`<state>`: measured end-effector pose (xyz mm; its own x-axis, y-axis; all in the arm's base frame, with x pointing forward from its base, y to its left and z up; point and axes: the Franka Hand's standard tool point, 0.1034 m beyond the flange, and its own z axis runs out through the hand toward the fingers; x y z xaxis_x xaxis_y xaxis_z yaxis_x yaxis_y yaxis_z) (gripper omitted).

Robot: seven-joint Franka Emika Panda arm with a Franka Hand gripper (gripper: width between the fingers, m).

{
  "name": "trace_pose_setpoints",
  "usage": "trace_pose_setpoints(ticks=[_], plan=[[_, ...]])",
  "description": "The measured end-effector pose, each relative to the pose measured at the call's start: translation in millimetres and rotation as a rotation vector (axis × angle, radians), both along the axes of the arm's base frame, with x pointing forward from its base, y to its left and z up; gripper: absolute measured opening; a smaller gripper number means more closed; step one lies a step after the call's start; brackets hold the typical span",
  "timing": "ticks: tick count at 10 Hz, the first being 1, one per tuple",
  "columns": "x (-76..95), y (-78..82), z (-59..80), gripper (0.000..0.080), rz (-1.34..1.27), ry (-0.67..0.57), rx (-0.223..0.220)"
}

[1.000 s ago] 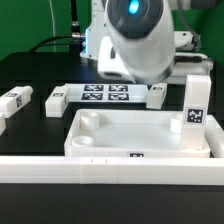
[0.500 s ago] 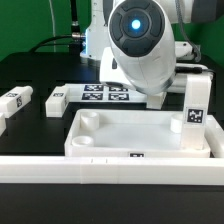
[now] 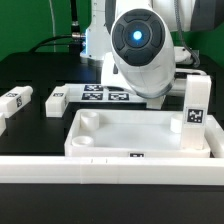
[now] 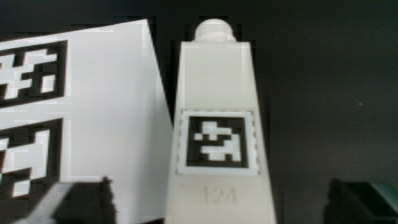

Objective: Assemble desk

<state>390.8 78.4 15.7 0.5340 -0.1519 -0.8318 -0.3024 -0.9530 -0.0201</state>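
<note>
Black table (image 3: 30, 72), green backdrop. Front-centre on it: large white plastic tray-like desk top (image 3: 140, 132), rim up, round sockets in corners. One white tagged block leg (image 3: 196, 104) stands upright at its near corner, exterior view's right. 2nd leg (image 3: 55, 97) and 3rd leg (image 3: 15, 100) lie flat well apart, exterior view's left. Wrist view: 4th leg (image 4: 217, 120) lies flat just beside thin white marker board (image 4: 71, 100), btwn gripper (image 4: 222, 200) fingers (image 4: 75, 196), spread apart, clear of it both sides. White robot arm (image 3: 145, 50) hangs above.
</note>
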Motion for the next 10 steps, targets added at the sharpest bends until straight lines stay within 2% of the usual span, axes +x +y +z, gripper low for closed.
trace_pose_setpoints(ticks=[1,2,3,7,8,10], plan=[[-0.2,0.1,-0.3,0.0374,0.0,0.001,0.0],[-0.1,0.6,-0.4,0.0374,0.001,0.001,0.001],[0.2,1.3,-0.4,0.0288,0.002,0.0,0.002],[4.6,-2.8,2.9,0.0288,-0.003,-0.008,0.005],[9.4,-8.4,15.3,0.0288,0.006,-0.003,0.025],[33.1,-21.1,53.9,0.0288,0.02,-0.005,0.055]])
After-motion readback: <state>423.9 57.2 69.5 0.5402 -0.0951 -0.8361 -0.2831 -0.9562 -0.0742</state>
